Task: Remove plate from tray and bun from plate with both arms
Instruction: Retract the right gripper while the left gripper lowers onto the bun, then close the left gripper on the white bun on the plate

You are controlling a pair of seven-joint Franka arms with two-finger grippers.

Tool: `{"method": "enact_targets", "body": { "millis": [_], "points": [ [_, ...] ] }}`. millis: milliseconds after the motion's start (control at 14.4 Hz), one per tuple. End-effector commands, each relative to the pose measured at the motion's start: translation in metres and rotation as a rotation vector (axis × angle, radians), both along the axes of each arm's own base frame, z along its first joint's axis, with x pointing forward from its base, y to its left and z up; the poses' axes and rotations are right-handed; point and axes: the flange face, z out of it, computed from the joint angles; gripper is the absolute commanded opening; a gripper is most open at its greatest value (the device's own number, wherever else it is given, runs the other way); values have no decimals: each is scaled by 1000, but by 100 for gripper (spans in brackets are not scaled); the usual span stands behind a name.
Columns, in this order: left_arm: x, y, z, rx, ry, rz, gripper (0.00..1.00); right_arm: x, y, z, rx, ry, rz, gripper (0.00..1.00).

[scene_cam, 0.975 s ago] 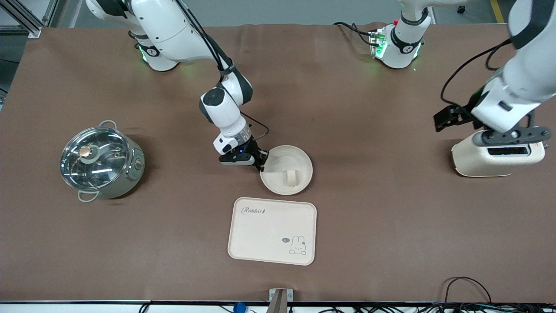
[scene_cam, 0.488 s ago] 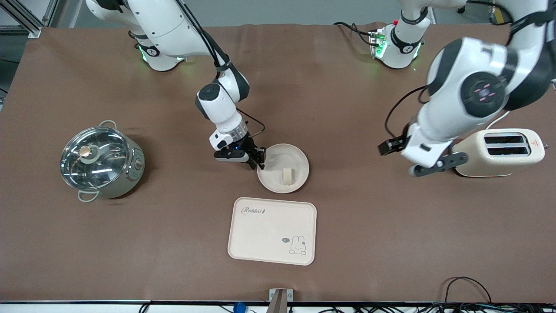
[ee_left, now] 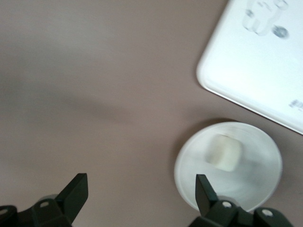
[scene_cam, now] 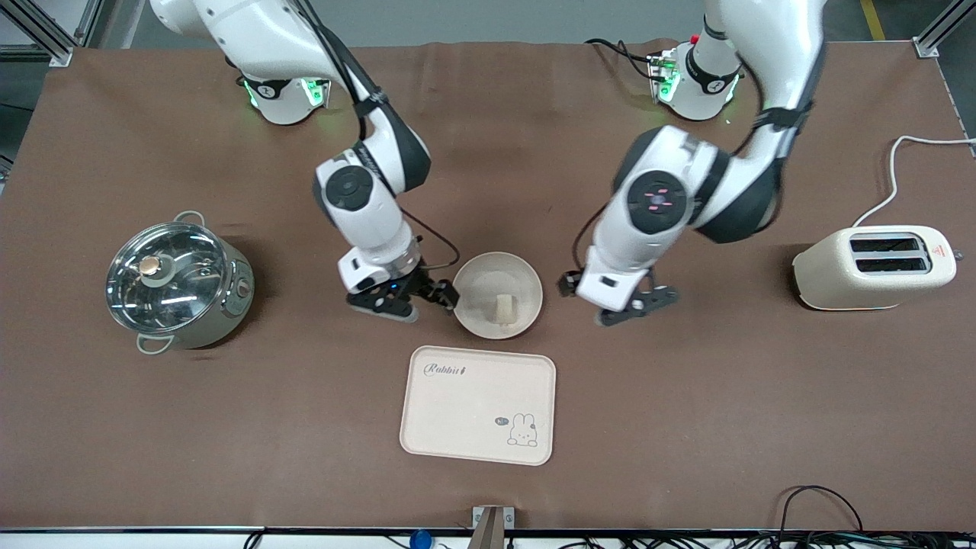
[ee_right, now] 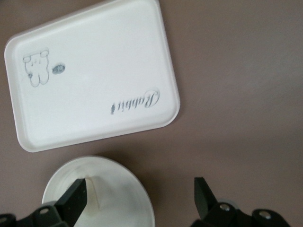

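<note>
since a second ago our left arm swung in beside the plate (scene_cam: 498,296), now off the tray (scene_cam: 478,405). both grippers, left (scene_cam: 610,305) and right (scene_cam: 412,299), gape empty. we should centre over the bun (scene_cam: 506,309) before pinching.

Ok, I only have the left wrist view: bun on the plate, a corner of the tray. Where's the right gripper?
Observer: The right gripper is open and raised well above the table beside the plate's rim, on the side toward the right arm's end of the table.
Operator: Is it touching the bun?
Observer: No. The bun sits apart from it, near the plate's middle.
Operator: Anything around my left gripper that I can't see?
Observer: The left gripper hangs open over the table beside the plate. A toaster stands toward the left arm's end, well apart from it.
</note>
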Motion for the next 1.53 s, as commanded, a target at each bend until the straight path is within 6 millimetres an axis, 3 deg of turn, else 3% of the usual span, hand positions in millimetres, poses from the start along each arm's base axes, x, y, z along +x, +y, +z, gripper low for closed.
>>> {"method": "enact_targets", "body": {
  "millis": [0, 139, 348, 697, 766, 905, 1045, 1323, 1463],
  "points": [
    [-10, -43, -46, -7, -27, -47, 95, 28, -64, 75, -62, 33, -19, 100],
    [-20, -76, -85, 8, -124, -151, 95, 44, -127, 124, -57, -21, -64, 100],
    [-26, -93, -142, -25, -163, -180, 93, 39, -223, 175, -83, 26, 30, 100],
    [-33, -109, -170, -43, -157, -142, 85, -23, -370, 276, -71, 72, 91, 100],
    [-34, -110, -172, -44, -155, -138, 79, -36, -389, 289, -91, 87, 107, 100],
    [-34, -112, -173, -46, -154, -126, 74, -62, -405, 321, -171, 89, 129, 100],
    [-40, -125, -177, -53, -155, -93, 69, -66, -405, 325, -206, 97, 168, 100],
    [-38, -131, -183, -60, -154, -52, 40, -68, -401, 325, -207, 104, 223, 100],
    [-37, -131, -180, -63, -158, -51, 21, -68, -399, 323, -205, 108, 228, 100]
  ]
}}
